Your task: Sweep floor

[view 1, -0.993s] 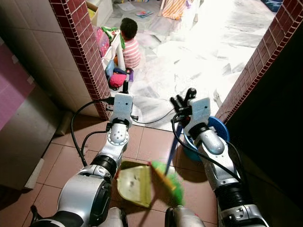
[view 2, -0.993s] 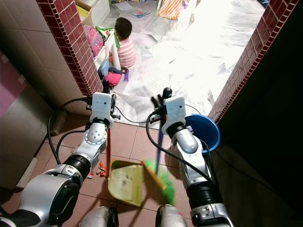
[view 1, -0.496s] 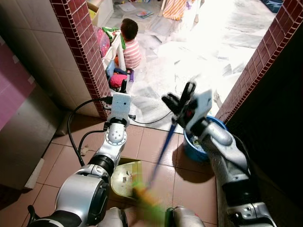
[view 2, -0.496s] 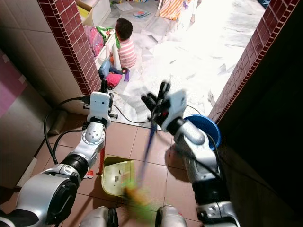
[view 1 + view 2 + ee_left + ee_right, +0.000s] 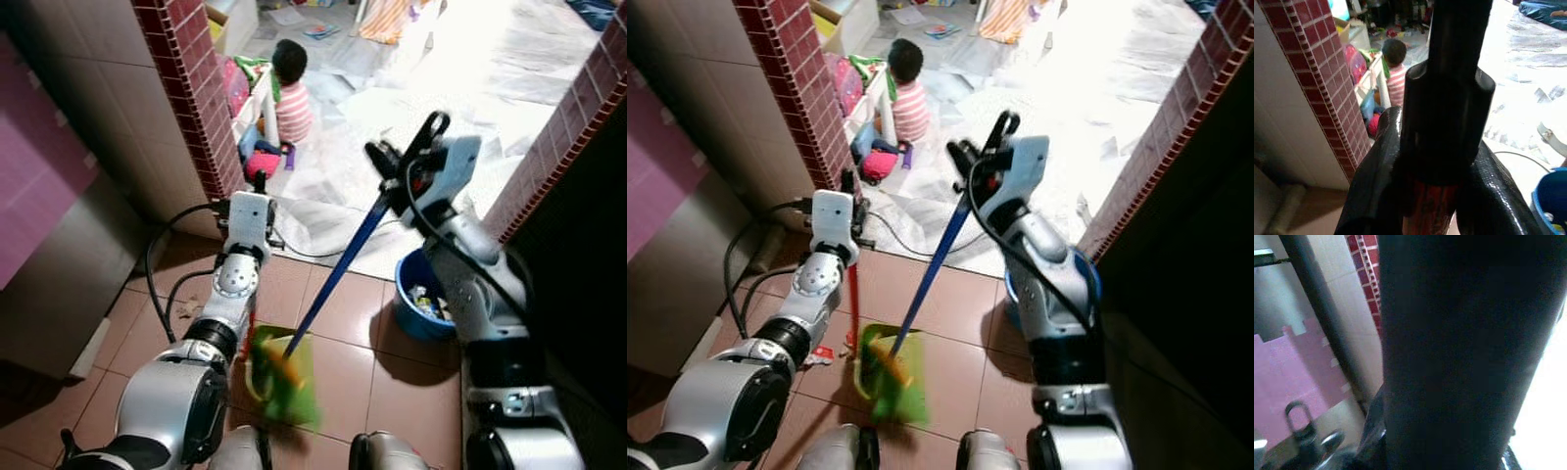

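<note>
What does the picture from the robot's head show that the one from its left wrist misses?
The right eye view takes in the right pincer gripping the blue broom handle, the green bristles over the dustpan, and the terracotta floor. The left wrist view gives a close look at the left pincer clamped on the red dustpan handle. Both catch the brick pillar, the seated person and the blue bucket.

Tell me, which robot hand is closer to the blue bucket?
Right. The right gripper holds the broom up above the bucket; the left gripper is farther off, across the broom by the brick wall.
</note>
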Tool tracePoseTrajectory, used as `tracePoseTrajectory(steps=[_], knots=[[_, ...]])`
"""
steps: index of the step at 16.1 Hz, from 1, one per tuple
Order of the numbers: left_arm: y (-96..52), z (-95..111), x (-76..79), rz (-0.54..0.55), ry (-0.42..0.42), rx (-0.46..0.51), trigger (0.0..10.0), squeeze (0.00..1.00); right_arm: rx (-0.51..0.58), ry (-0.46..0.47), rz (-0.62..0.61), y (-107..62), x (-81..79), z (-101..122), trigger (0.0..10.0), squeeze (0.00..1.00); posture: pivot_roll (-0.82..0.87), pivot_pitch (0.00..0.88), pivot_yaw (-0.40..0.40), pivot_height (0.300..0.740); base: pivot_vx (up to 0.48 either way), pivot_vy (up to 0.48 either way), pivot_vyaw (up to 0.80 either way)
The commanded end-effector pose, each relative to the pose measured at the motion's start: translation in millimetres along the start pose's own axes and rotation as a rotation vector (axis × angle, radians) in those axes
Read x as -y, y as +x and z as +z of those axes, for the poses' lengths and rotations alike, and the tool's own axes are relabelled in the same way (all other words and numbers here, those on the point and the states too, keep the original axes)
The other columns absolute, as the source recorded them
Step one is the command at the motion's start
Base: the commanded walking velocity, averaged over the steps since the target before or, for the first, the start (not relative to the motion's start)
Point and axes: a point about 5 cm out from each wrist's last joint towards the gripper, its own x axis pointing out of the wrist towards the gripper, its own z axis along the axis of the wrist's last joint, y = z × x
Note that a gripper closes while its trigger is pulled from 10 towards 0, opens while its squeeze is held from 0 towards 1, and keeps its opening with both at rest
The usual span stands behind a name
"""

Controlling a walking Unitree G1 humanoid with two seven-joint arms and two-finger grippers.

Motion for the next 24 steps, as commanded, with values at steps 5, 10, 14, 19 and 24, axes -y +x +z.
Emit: tracePoseTrajectory(steps=[5,10,14,19,24], knots=[[-3.1,-12.8,13.0,-0.067,-0.067,-0.099,10.0,0.0,0.165,-0.122,-0.055,8.2,8.6,39.8,10.0,0.0,-0.16,0.066,0.059,0.74,0.0,0.0,0.0],[-3.4,-13.4,17.1,-0.112,-0.083,-0.108,10.0,0.0,0.115,-0.371,-0.111,4.4,17.4,28.8,10.0,0.0,-0.16,0.067,0.059,0.74,0.0,0.0,0.0],[-3.8,-12.5,23.3,-0.175,-0.134,-0.101,10.0,0.0,0.041,-0.411,-0.156,-6.5,22.0,4.0,10.0,0.0,-0.16,0.074,0.059,0.74,0.0,0.0,0.0],[-4.7,-7.8,34.1,-0.287,-0.154,-0.061,10.0,0.0,-0.109,-0.448,-0.197,-19.7,25.5,-32.7,10.0,0.0,-0.17,0.077,0.061,0.74,0.0,0.0,0.0],[2.5,14.6,20.0,-0.265,-0.167,0.08,10.0,0.0,-0.135,-0.438,-0.234,-25.2,23.6,-43.3,10.0,0.0,-0.17,0.081,0.065,0.74,0.0,0.0,0.0]])
